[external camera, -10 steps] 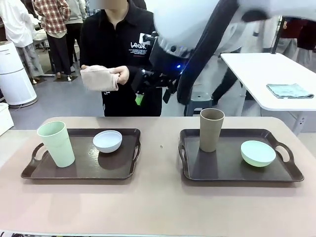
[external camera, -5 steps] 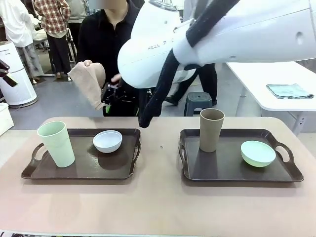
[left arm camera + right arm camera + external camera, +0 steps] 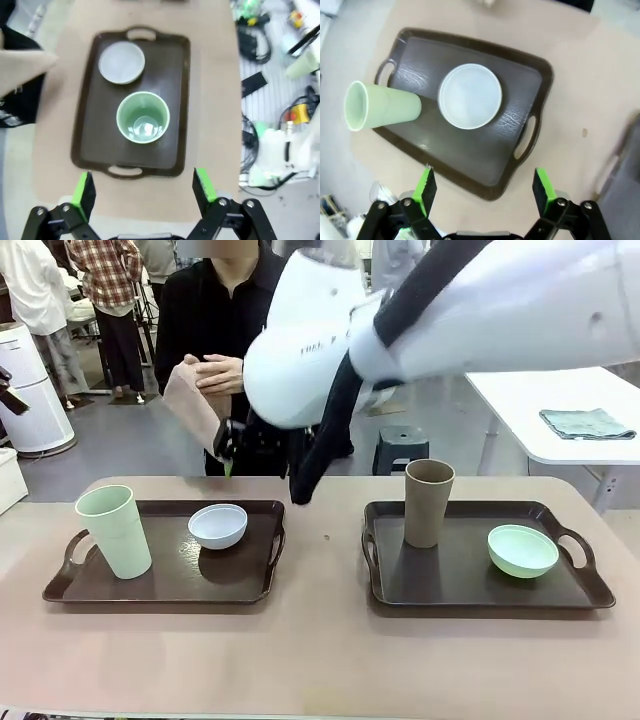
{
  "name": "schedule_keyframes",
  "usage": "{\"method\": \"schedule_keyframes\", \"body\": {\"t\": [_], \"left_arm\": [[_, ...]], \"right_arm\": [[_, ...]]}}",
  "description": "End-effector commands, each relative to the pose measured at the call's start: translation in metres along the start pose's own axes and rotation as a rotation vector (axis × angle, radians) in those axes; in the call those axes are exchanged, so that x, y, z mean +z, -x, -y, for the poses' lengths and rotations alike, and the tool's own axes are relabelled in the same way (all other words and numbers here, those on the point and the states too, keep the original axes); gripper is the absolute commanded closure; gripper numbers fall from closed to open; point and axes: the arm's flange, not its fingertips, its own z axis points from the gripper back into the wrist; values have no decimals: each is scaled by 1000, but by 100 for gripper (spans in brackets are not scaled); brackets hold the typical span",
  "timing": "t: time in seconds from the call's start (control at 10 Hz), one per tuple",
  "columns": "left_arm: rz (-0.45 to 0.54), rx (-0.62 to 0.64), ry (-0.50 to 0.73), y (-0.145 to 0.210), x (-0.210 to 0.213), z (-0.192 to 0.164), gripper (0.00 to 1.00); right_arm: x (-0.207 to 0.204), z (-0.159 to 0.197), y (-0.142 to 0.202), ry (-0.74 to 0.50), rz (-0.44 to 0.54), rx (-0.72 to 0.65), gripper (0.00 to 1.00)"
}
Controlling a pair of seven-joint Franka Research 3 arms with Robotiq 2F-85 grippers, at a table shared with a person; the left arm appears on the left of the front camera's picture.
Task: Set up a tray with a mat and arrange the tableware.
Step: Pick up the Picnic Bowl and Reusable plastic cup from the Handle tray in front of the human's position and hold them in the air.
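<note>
Two brown trays sit on the beige table. The left tray (image 3: 160,585) carries a pale green cup (image 3: 113,530) and a white bowl (image 3: 218,525). On the right tray (image 3: 450,580) stand a taupe cup (image 3: 428,502) and a mint bowl (image 3: 522,550). A person at the far side holds a beige mat (image 3: 190,405) with both hands. My right gripper (image 3: 232,452) hangs near the mat, over the left tray's far edge. It is open (image 3: 485,186) above the white bowl (image 3: 470,96). My left gripper (image 3: 143,189) is open, high up, to the left of the green cup (image 3: 143,117).
A white side table (image 3: 520,390) at the back right holds a folded grey-green cloth (image 3: 587,423). A stool (image 3: 400,448) stands behind the table. My right arm's white body spans the upper picture. Cables and gear (image 3: 270,65) lie beside the table.
My right arm has swung leftward across the table, carrying its gripper towards the left tray. The person has raised the mat from a folded bundle so it hangs down.
</note>
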Motion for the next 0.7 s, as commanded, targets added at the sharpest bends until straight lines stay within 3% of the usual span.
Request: {"method": "schedule_keyframes", "body": {"t": [0.0, 0.1, 0.3, 0.5, 0.6], "left_arm": [[115, 21, 113, 46, -7, -17, 0], [169, 43, 160, 70, -19, -18, 0], [295, -28, 182, 99, -49, -23, 0], [384, -34, 153, 107, -89, -25, 0], [408, -84, 132, 100, -101, -24, 0]], "right_arm": [[-50, -6, -14, 91, -59, 62, 0], [-64, -7, -16, 114, -81, 62, 0], [-79, -12, -21, 131, -85, 82, 0], [-87, -18, -24, 110, -61, 104, 0], [-83, -22, -22, 32, -61, 127, 0]]}}
